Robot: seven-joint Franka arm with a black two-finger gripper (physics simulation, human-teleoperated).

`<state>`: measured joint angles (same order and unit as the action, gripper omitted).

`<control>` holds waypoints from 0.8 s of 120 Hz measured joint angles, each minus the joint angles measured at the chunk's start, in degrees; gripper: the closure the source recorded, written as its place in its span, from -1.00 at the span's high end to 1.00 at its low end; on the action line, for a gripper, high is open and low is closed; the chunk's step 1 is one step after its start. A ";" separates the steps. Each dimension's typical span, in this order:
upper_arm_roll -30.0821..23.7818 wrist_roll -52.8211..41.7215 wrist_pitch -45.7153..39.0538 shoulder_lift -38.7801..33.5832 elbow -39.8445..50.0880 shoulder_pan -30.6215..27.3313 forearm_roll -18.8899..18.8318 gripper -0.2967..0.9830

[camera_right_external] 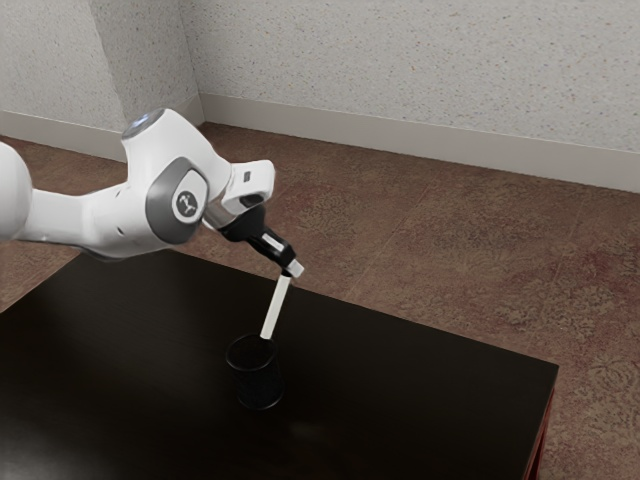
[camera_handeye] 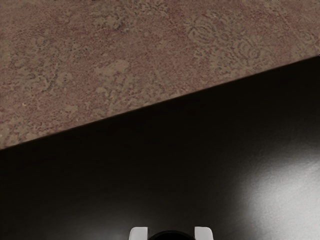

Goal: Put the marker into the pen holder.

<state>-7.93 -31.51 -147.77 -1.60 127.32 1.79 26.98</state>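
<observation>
Tool (camera_right_external: 291,268) clenched on the marker (camera_right_external: 275,308), above the pen holder (camera_right_external: 258,384)

The tool is grasping the marker by its upper end. In the wrist view, two pale fingertips (camera_handeye: 138,234) stand apart, with the marker's dark, rounded end seated between them and meeting both.

The marker's white body descends from the tool at a tilt. In the exterior view, its upper end lies toward that view's right and its lower visible end reaches the back of the pen holder's rim. Whether the lower tip has entered the opening cannot be determined.

The pen holder is a black, open-topped cylinder, standing upright on the dark surface (camera_right_external: 420,400). The tool is up and to the exterior view's right of it, clear of the rim. The white arm (camera_right_external: 95,215) extends over the surface from the exterior view's left.

Beyond the surface edge lie a patterned reddish-brown carpet (camera_right_external: 450,250), a pale baseboard (camera_right_external: 420,126) and a speckled wall (camera_right_external: 400,60).
</observation>
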 joint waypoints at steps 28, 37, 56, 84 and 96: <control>2.23 -1.35 0.52 -2.73 3.67 -0.49 0.25 -0.68; 2.12 -1.67 0.25 -2.16 4.70 -0.65 0.51 -0.68; 0.86 -2.28 -1.08 -0.15 5.26 -0.06 1.47 -0.68; 1.07 -4.36 -1.26 -0.38 5.15 1.66 2.89 -0.09; 1.13 -5.21 2.92 -4.84 1.39 0.64 -0.92 0.15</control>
<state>-6.80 -36.72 -144.84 -6.44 128.71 2.42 26.05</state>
